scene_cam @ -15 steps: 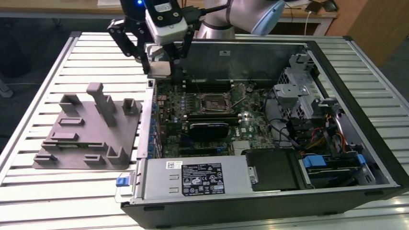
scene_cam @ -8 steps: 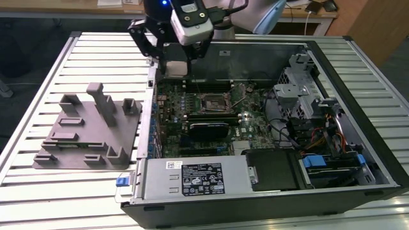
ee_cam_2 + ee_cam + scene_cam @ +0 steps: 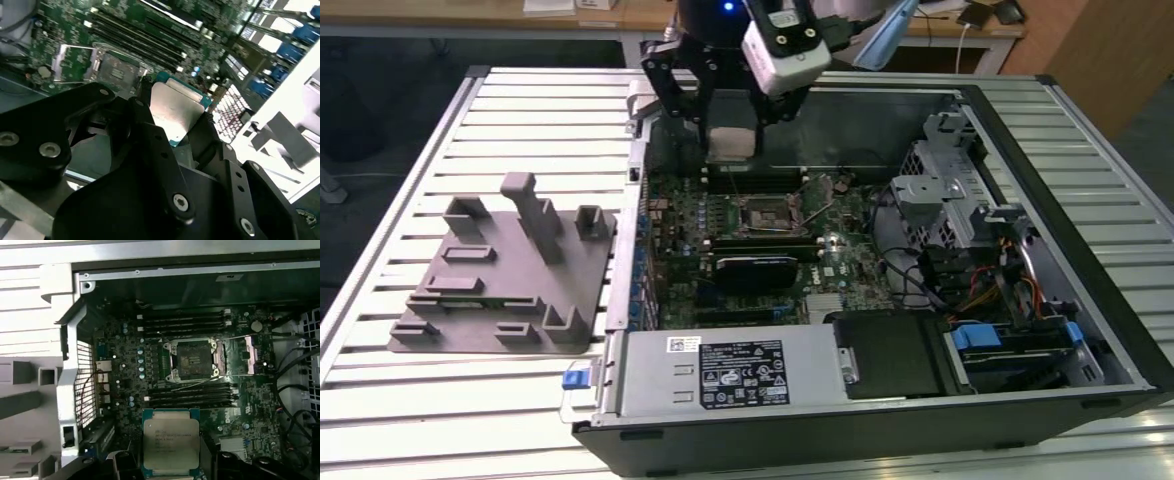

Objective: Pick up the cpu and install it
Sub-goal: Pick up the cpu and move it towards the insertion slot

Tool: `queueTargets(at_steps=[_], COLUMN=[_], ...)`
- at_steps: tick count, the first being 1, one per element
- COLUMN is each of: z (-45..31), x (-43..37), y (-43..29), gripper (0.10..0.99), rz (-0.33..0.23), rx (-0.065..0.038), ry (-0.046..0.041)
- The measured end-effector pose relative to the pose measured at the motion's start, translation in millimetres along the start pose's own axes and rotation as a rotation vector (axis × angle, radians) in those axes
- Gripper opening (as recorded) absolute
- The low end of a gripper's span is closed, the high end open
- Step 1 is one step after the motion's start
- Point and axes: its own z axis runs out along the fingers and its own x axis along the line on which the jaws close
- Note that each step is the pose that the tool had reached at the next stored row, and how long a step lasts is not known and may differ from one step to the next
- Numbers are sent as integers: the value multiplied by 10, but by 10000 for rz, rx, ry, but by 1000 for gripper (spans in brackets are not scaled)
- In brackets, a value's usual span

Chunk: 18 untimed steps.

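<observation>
— Silver-grey metal, flat and square with a thin teal-green rim: is that the cpu (image 3: 171,442) between the black fingers (image 3: 150,115)?

— Yes. The black jointed end effector (image 3: 170,464) is clamped on two opposite edges of the cpu and holds it in the air, touching nothing else.

— Where is it, relative to the machine?

— Over the green motherboard (image 3: 720,240) inside the open black-and-silver computer case (image 3: 1121,330). In the exterior view it hangs near the case's far edge, above the long black memory slots (image 3: 754,178).

— And the black square socket with the metal frame (image 3: 194,360)?

— It is apart from the cpu, near the middle of the board. Its silver hinged load plate (image 3: 250,352) is flipped open to one side.

— What else sits on the slatted metal surface (image 3: 400,400)?

— A grey plastic fixture block (image 3: 500,290) with upright posts. It lies just beside the case, towards the surface's edge at the exterior view's left.
</observation>
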Motion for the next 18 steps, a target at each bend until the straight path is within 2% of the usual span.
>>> queueTargets(at_steps=[6, 12, 14, 18], z=[8, 15, 16, 16], x=[-252, -460, -489, -492], y=[24, 43, 45, 46], gripper=[541, 541, 541, 541], rz=[0, 1, 0, 0], rx=[1, 0, 0, 0], ry=[1, 0, 0, 0])
